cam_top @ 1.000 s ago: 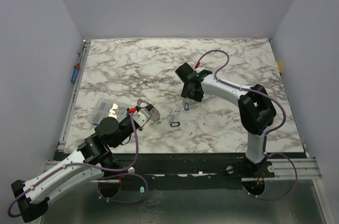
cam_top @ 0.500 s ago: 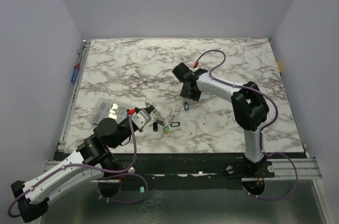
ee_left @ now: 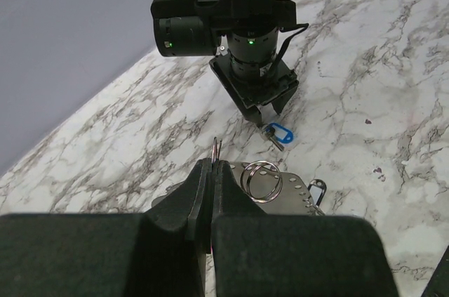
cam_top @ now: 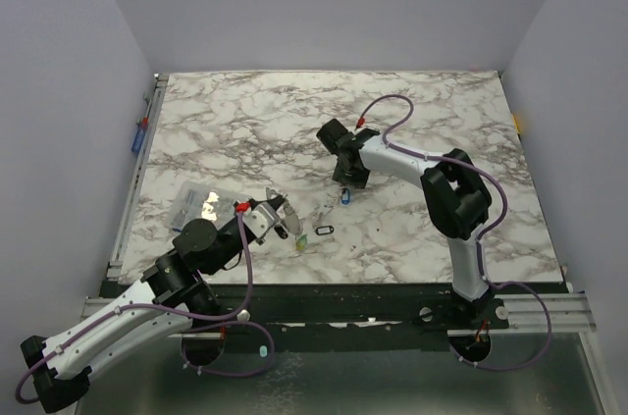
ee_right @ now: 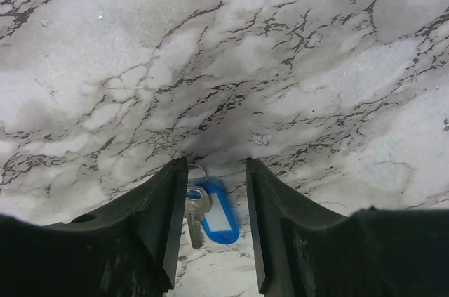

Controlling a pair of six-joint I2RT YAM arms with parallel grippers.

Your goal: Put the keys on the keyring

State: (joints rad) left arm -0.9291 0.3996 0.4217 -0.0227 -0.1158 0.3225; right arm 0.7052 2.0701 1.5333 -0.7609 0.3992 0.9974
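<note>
My right gripper (ee_right: pixel 216 165) stands open, tips down on the marble, straddling a key with a blue tag (ee_right: pixel 219 216). The key's metal blade lies against the left finger (ee_right: pixel 165 220). From above, this gripper (cam_top: pixel 347 180) is at mid-table with the blue key (cam_top: pixel 344 197) under it. My left gripper (ee_left: pixel 211 165) is shut on a thin double silvery wire seen edge-on, which looks like the keyring (ee_left: pixel 217 147). A silvery split ring (ee_left: pixel 261 181) rests on a perforated metal plate (ee_left: pixel 295 195) beside the fingertips. A green-tagged key (cam_top: pixel 302 237) hangs below the left gripper (cam_top: pixel 283 211).
A small black oval key tag lies on the marble right of the green key. A clear plastic bag (cam_top: pixel 192 204) sits at the near left. Grey walls enclose the table, with rails along its left and front edges.
The right gripper has shifted slightly left over the blue key and its jaws have narrowed. The left gripper has moved a little, staying shut.
</note>
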